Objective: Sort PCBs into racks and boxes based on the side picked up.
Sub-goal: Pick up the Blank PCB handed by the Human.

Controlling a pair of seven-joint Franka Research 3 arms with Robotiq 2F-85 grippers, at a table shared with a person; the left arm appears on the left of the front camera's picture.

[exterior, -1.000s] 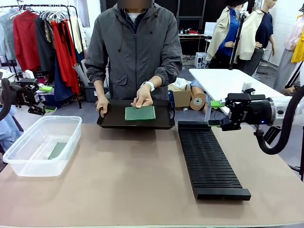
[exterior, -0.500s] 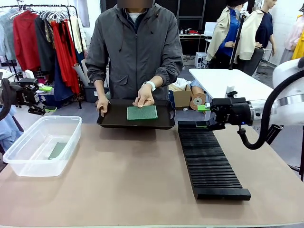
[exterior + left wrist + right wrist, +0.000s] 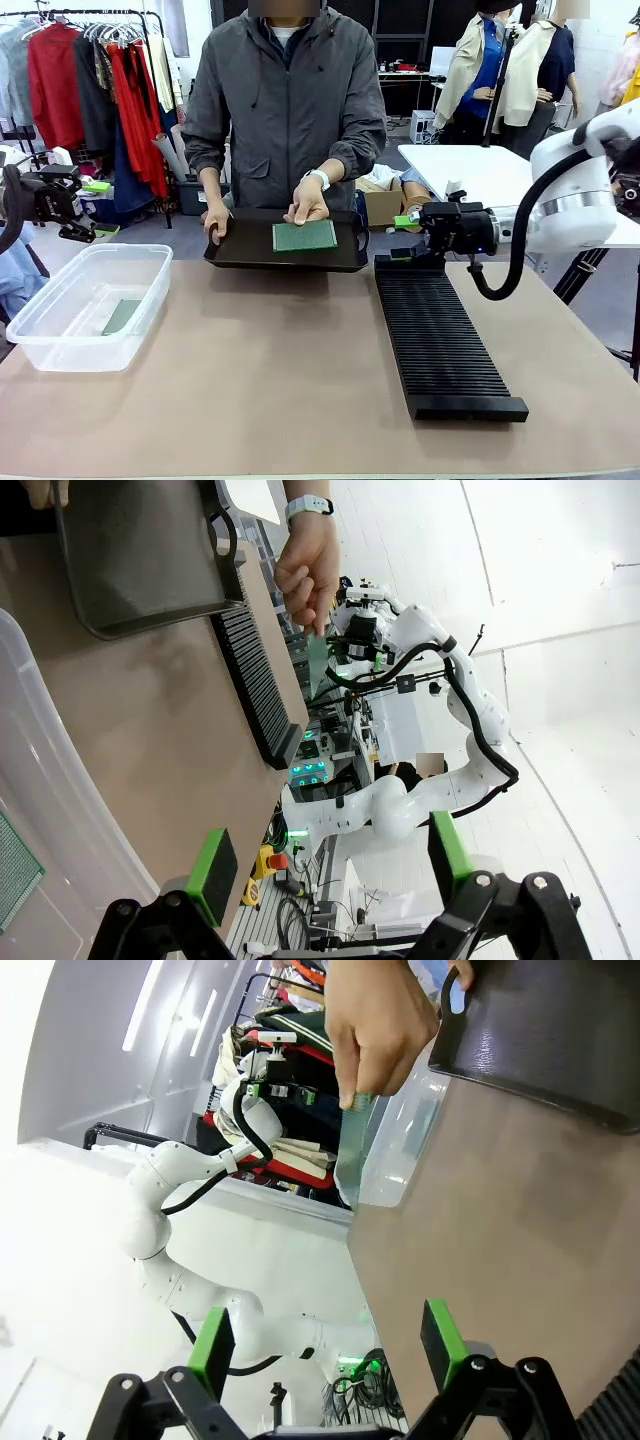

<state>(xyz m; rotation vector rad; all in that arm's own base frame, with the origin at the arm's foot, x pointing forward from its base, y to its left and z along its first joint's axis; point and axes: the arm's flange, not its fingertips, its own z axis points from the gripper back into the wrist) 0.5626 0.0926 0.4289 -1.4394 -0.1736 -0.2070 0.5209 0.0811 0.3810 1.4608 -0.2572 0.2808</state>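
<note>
While the person holds the black tray (image 3: 230, 256) at the table's far edge, both arms hang empty to either side of it.

- left gripper (image 3: 100, 208): well left of the tray, jaws spread wide, nothing between them
- clear tub (image 3: 70, 355): left of the tray and nearer the robot; tub PCB (image 3: 121, 316) lies flat inside
- rim hand (image 3: 215, 222): grips the tray's left edge
- board hand (image 3: 305, 208): fingertips on the far edge of the other PCB (image 3: 305, 237), which is held up in the air, clear of the tray
- rack (image 3: 440, 335): just right of the tray, running back toward the robot
- right gripper (image 3: 403, 238): just right of the tray over the rack's far end, jaws wide, empty, aimed at the tray

Risks: the gripper could bump the board hand or the tray's raised rim if it goes in now; a thin flat board gives little to pinch, so it may slip; misjudging the face sends it to the wrong place.

Writing: none legible; board marks too small to read.
</note>
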